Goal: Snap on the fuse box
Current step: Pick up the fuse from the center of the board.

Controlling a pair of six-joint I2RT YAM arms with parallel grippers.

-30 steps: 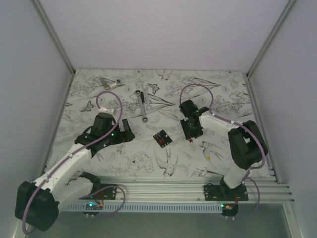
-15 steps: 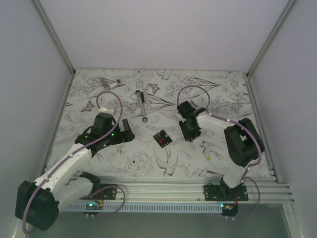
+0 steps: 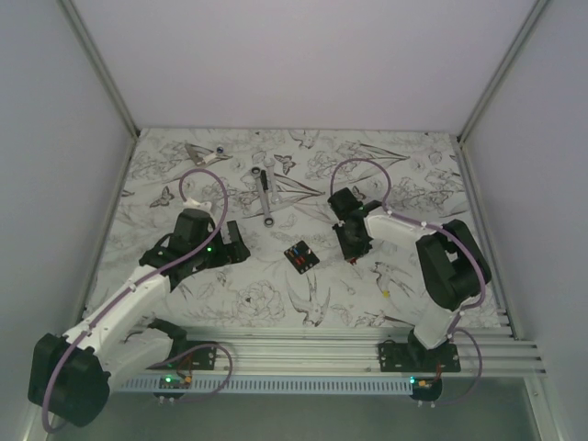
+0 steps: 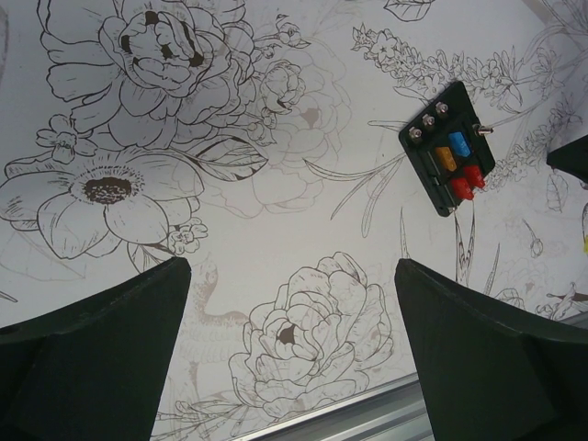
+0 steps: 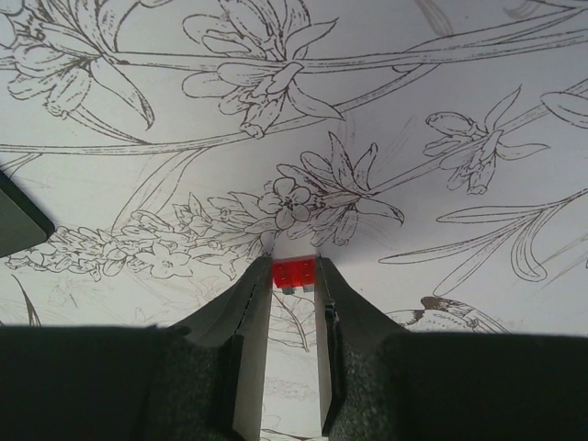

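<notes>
Top external: the fuse box [image 3: 300,256] lies flat on the table [image 3: 230,303], set diagonally to its edges. It sits between the left gripper [image 3: 235,242] and the right gripper [image 3: 353,250], touching neither.

Left wrist: the box [image 4: 447,158] lies beyond and right of the wide-apart jaws. Its long axis runs upper left to lower right. The black face carries screws, then orange, blue and red fuses.

Right wrist: the jaws are clamped on a small red fuse [image 5: 294,273].
</notes>
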